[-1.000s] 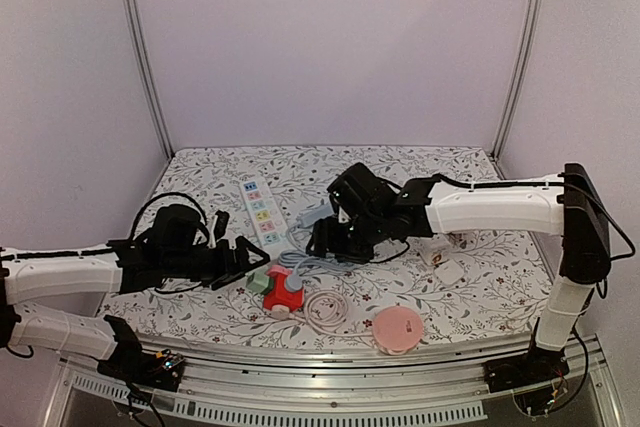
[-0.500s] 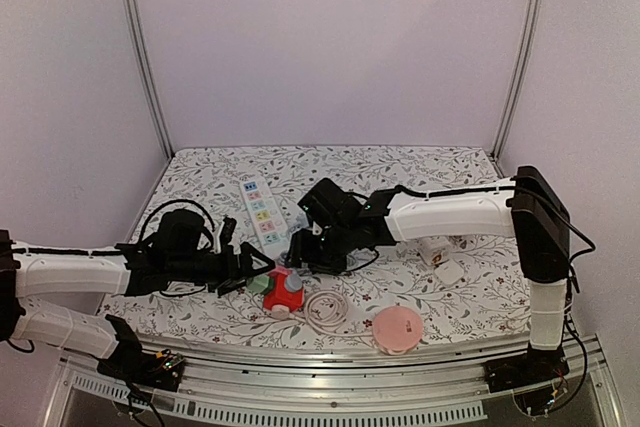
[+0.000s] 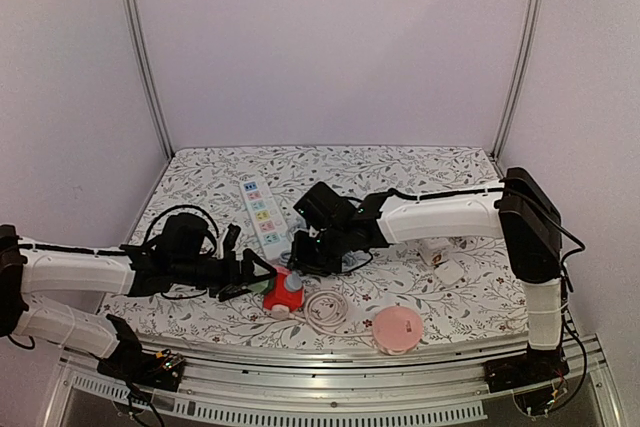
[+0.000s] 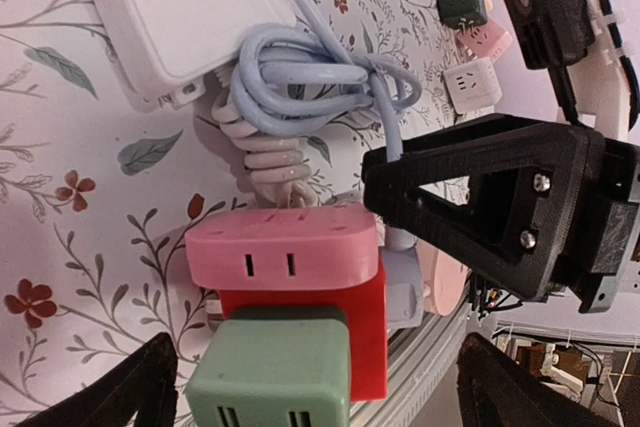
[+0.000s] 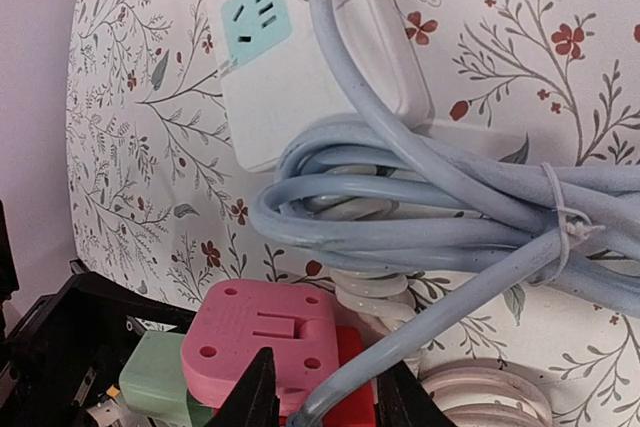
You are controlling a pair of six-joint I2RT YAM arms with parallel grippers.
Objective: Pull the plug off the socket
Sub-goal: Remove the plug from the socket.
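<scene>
**Left arm** (image 3: 80, 272): extended low and nearly level over the worktop (image 3: 400, 172), from the left edge toward the centre. The left jaws stand wide, one finger on each side of a green adapter (image 4: 270, 387) and apart from it.

**Right arm** (image 3: 440, 215): upper link upright at the right edge, forearm reaching level to the left, wrist tipped down over the central cluster. The right jaws stand narrow, with a pale blue cable (image 5: 420, 207) running between the fingertips. Whether they clamp it cannot be told.

**Plug** (image 4: 403, 292): pale grey-blue, seated against the red socket cube (image 4: 365, 347) near the front centre of the worktop, close under the right jaws. A pink adapter (image 4: 285, 247) and the green adapter sit on the same cube. The cable runs from the plug into a tied bundle beside the white power strip (image 3: 258, 209). A coiled white cable (image 3: 325, 307) lies just beside the cube.
</scene>
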